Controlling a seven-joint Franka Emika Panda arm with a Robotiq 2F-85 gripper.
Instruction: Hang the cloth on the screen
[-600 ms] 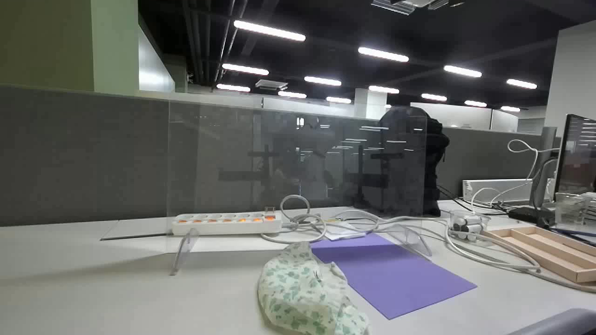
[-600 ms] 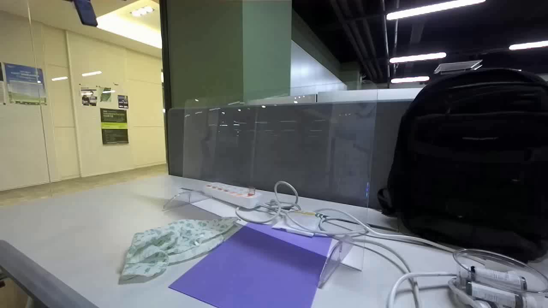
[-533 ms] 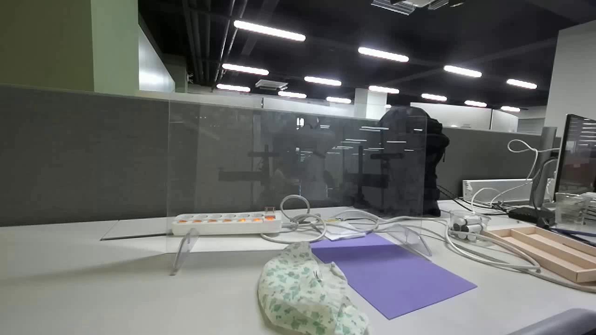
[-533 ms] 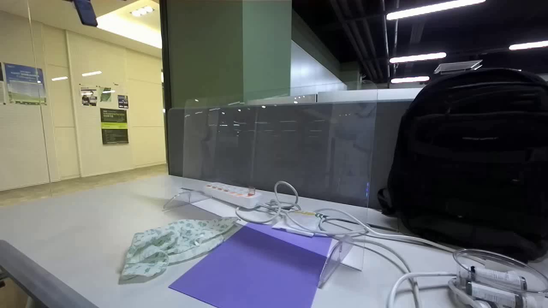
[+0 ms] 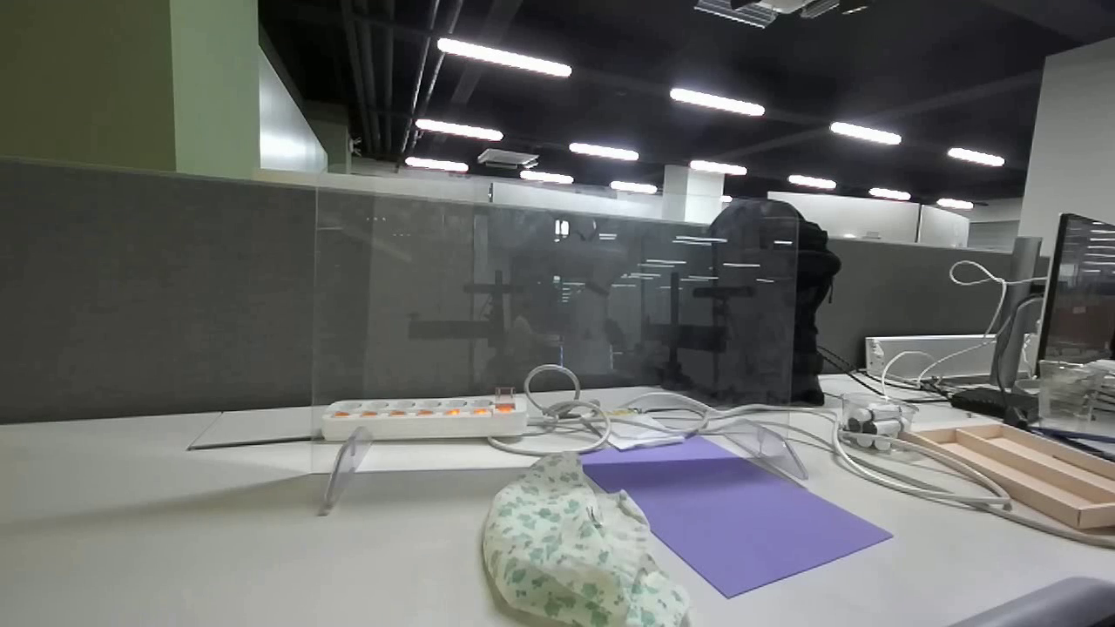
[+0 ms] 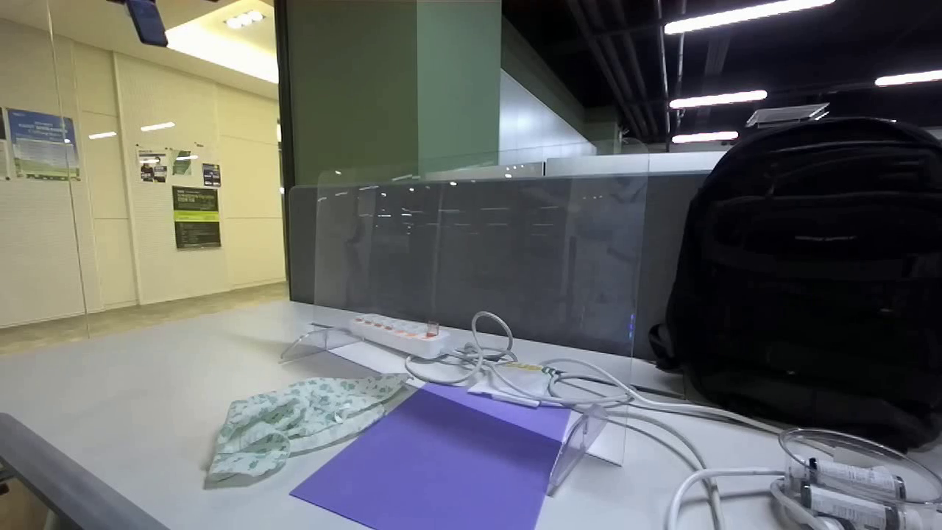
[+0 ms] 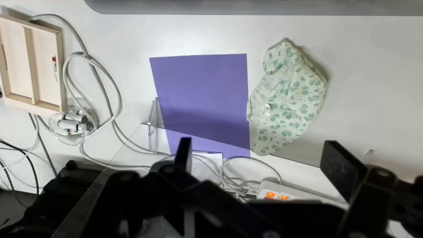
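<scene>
A crumpled white cloth with green leaf prints lies on the white table in both exterior views and in the wrist view. It lies beside a purple sheet. The screen is a clear upright panel on two clear feet, standing behind the cloth in both exterior views. In the wrist view one clear foot of the screen shows by the sheet. My gripper is open and empty, seen from above with its fingers wide apart. The cloth lies beyond its fingertips. The gripper is not clearly visible in the exterior views.
The purple sheet lies partly under the screen. A power strip and looped white cables lie behind it. A black backpack, a clear cup of small bottles and a wooden tray stand nearby.
</scene>
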